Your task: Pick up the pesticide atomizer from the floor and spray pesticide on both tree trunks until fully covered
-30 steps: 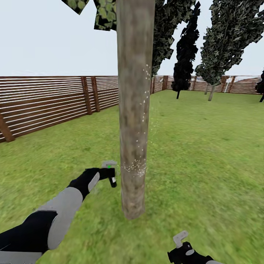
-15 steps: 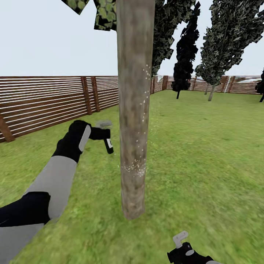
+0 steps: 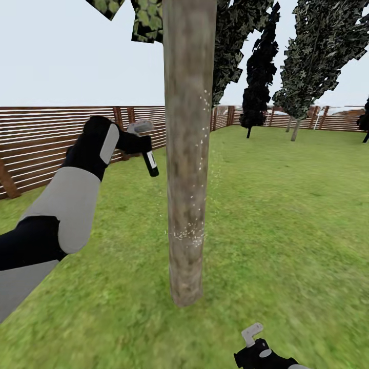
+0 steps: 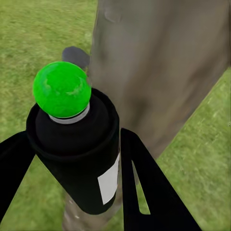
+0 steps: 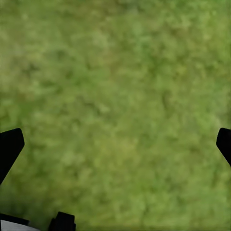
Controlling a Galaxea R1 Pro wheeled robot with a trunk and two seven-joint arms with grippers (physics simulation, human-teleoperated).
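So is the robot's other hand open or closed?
Open. In its wrist view the right gripper has its fingertips far apart at the picture's edges, with just grass between them.

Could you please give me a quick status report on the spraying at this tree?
Left gripper shut on pesticide atomizer, held beside the tree trunk. Right gripper open, low over grass. White pesticide specks on lower trunk. Nothing in the way.

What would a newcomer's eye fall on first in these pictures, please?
The trunk rising from the lawn at the centre of the head view, flecked with white pesticide low on its right side. Next, the left end effector raised beside the trunk, shut on the black atomizer. Behind stand a slat fence and dark conifers.
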